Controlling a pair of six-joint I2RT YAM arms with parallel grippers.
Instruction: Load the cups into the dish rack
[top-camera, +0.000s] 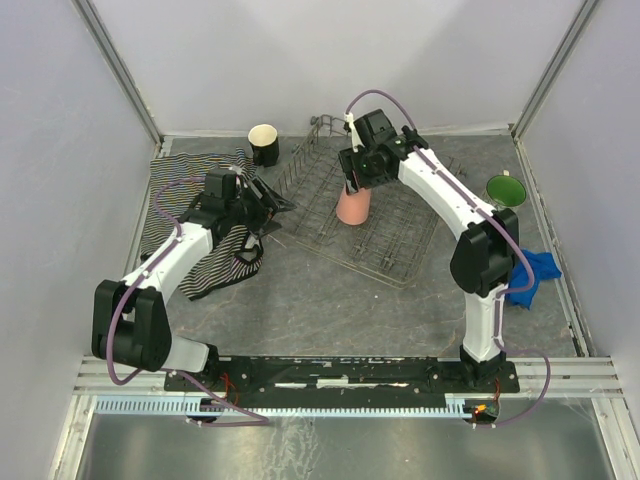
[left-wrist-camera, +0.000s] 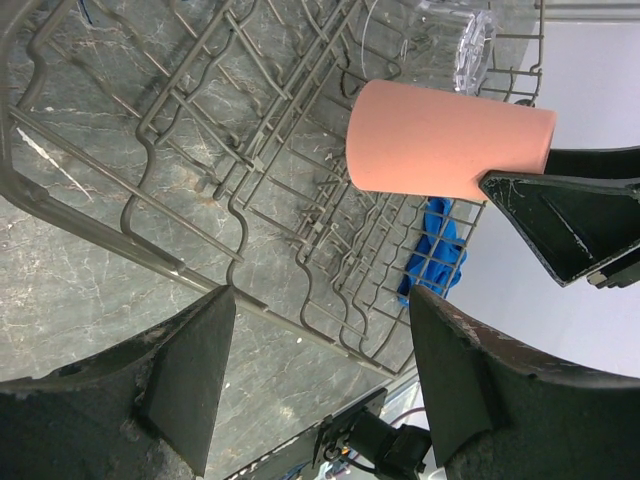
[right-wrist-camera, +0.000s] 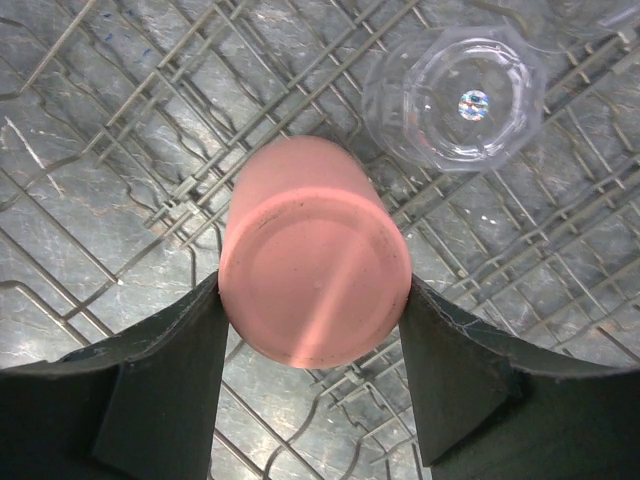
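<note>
Grey marbled tabletop (top-camera: 330, 310), walled in by pale panels, carries the whole scene. At its middle the right gripper (right-wrist-camera: 312, 288) is closed on the salmon-pink tumbler (right-wrist-camera: 315, 250). Its two dark fingers (right-wrist-camera: 170, 380) are pressed against opposite sides, and the tumbler's flat base is turned up toward the wrist camera, so the tumbler is held mouth down. It is held inside the dish rack (top-camera: 400, 245), over the wire rows near the rack's middle. Whether its rim is already seated on the wires cannot be told, since the rim is hidden beneath the body.

Just beside it the small clear glass (right-wrist-camera: 465, 95) is seen inverted in the rack, close but apparently not touching.

For this step to be done well, the tumbler should be lowered straight down until the rim is borne by the wires. It should be kept upright and away from the glass. The jaws should be parted only once the weight is taken by the rack, and the arm should then be lifted vertically so that no finger drags the tumbler over.

The left gripper (left-wrist-camera: 320, 335) is open and empty. It is held low at the rack's left edge, over a striped cloth (top-camera: 185, 215).

Two cups are left outside the rack. The black mug (top-camera: 264, 143) stands beyond the rack's far left corner, and the floral mug (top-camera: 506, 190), with its green interior showing, stands to the right of the rack. A blue cloth (top-camera: 538, 272) lies nearer on that side.
</note>
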